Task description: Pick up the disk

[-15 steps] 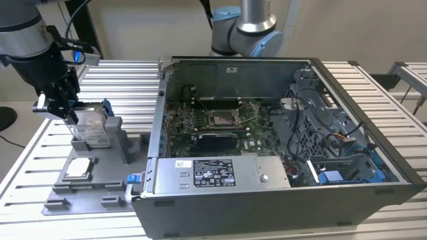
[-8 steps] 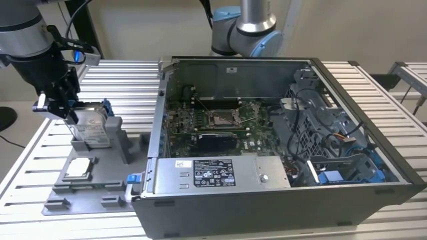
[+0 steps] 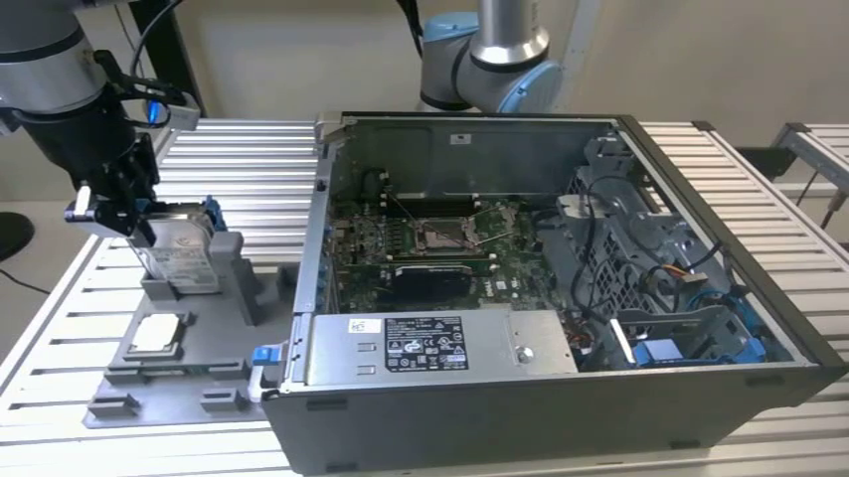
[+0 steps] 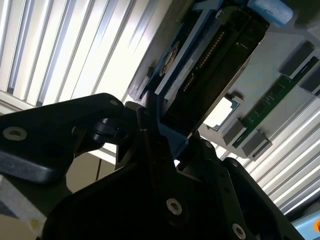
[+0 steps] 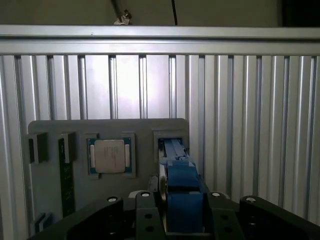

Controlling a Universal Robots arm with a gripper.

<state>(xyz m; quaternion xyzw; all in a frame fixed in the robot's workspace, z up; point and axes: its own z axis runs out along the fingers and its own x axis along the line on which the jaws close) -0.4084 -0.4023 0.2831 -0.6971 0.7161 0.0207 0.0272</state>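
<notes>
While the disk [image 3: 179, 248] stood on edge in a slot of the grey tray [image 3: 173, 388], its blue carrier frame lay along the top and its labelled silver face looked toward the exterior camera. The claw [image 3: 130, 221] sat over that top edge. In the first wrist view its black fingers [image 5: 147, 215] bore against either side of the blue frame, so it read as clamped on the disk rather than standing apart.

The grasp looked made and the lift not yet begun, since the disk's lower edge appeared seated between the tray's upright posts. Freeing it would probably call for a straight pull along the slot without twisting. It would also need a firm hold, because the grip was on a narrow plastic rim of what looked like a heavy drive.

Just beside the slot, a small square chip [image 5: 111, 156] lay in its own pocket, with a green memory stick [image 4: 270, 100] near it. Toward the exterior view's right stood the open computer case [image 3: 558, 402], all on the ribbed metal bench [image 3: 239, 149].
</notes>
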